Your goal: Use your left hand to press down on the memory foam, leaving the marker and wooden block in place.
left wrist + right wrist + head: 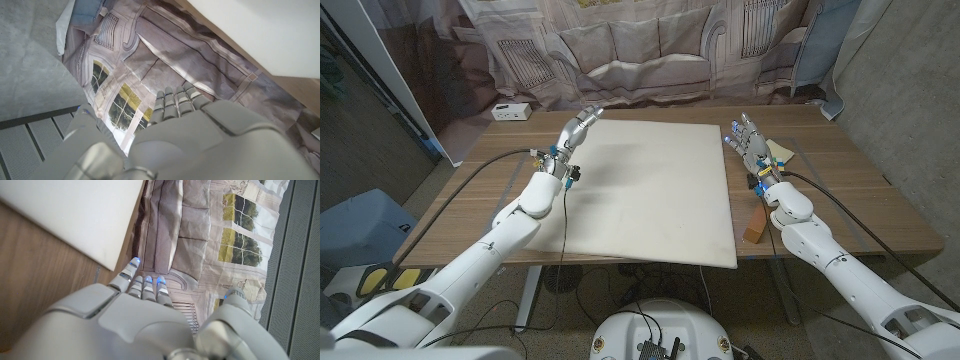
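Foam [645,190] lies flat mid-table with your left hand [577,130] poised empty, fingers loosely apart, at its far left corner, so you're at the approach step and next should lower the palm onto it, clear of the wooden block [756,218].

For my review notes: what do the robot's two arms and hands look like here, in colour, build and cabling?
Both arms have smooth white rounded shells with grey joint seams. The left hand is metallic silver-grey with segmented fingers; the right hand is similar, with small blue lights at its fingertips. A thin black cable hangs from the left wrist, and blue connectors sit at both wrists. Another black cable trails from the right forearm.
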